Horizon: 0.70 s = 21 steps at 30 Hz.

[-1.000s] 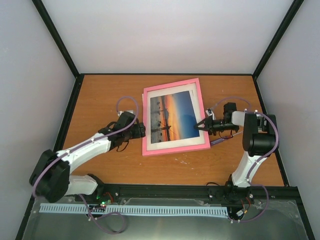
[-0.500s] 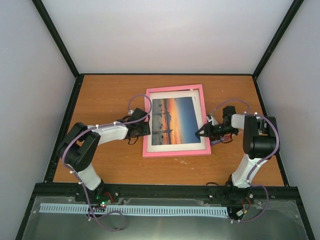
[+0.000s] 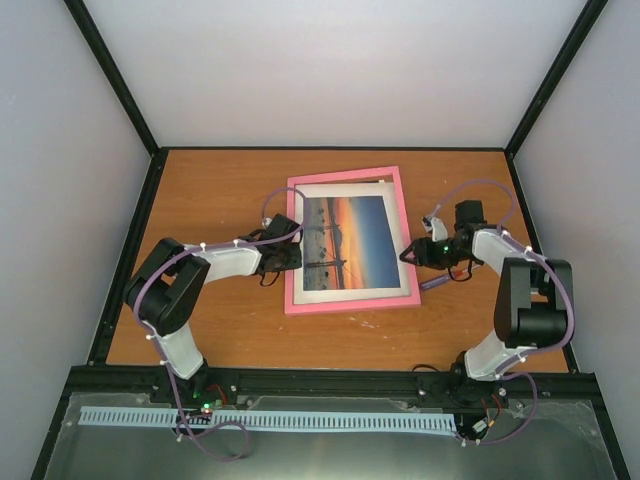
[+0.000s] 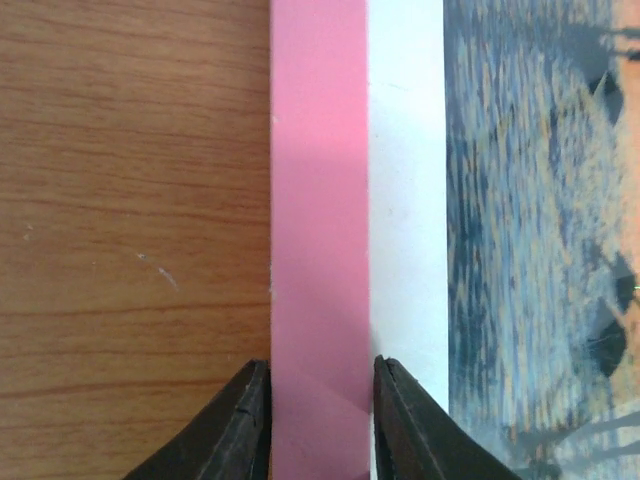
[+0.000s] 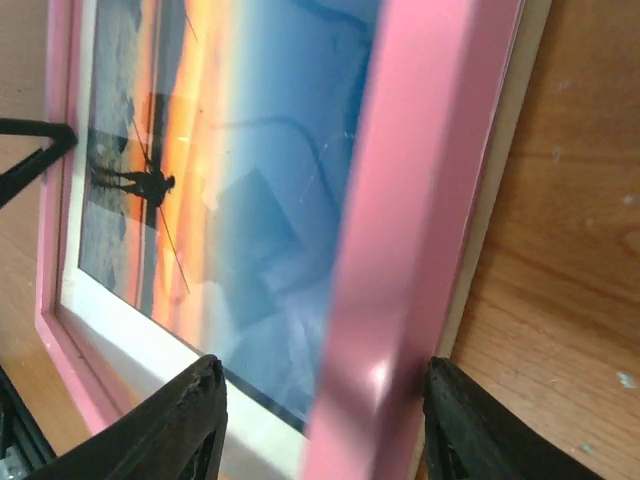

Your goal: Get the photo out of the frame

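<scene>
On the table (image 3: pixel 210 190), the frame (image 3: pixel 350 301) had swung from its skew of a second earlier to lie nearly square. That looked to me like positioning rather than opening, since the photo (image 3: pixel 350 235) was still inside it. From overhead I could only place the left gripper (image 3: pixel 288 258) at the left rail and the right gripper (image 3: pixel 406 256) at the right; the left wrist view showed its jaws narrow, pinching the pink rail, while the right wrist view showed wider jaws straddling the other rail, and I could not tell if they gripped.

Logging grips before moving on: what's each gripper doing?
Left gripper: closed on the frame rail.
Right gripper: open, straddling the frame's rail.
</scene>
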Available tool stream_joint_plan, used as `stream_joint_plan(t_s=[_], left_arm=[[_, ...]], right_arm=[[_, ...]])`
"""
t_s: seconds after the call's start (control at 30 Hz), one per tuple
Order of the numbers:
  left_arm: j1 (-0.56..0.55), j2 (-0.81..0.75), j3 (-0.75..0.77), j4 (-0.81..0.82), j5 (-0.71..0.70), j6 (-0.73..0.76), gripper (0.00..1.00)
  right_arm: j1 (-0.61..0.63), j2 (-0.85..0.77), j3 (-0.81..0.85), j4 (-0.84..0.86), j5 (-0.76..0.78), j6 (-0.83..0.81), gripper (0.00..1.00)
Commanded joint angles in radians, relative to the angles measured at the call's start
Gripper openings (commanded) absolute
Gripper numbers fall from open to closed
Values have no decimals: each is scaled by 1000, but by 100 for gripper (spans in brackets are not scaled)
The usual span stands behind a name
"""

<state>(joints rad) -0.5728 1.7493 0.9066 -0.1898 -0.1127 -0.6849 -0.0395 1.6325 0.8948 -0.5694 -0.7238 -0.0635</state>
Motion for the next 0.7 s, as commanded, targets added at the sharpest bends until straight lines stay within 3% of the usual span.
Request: stream_joint_plan(t_s=[0.0,0.33,0.47,0.67], left_arm=[[8,22,-13,18,-2,18,26],[8,20,-21,49,-10,19,24],[8,-8,5,37,-33,26,15],[8,-71,58,-19,-68,38,10]], right_arm=[[-12,-79,19,20,70,-29,54],[-88,-198,41,44,40,-75,55],[-89,-262,49,42,34,-110,56],[-92,-320,49,43,37,-135,57]])
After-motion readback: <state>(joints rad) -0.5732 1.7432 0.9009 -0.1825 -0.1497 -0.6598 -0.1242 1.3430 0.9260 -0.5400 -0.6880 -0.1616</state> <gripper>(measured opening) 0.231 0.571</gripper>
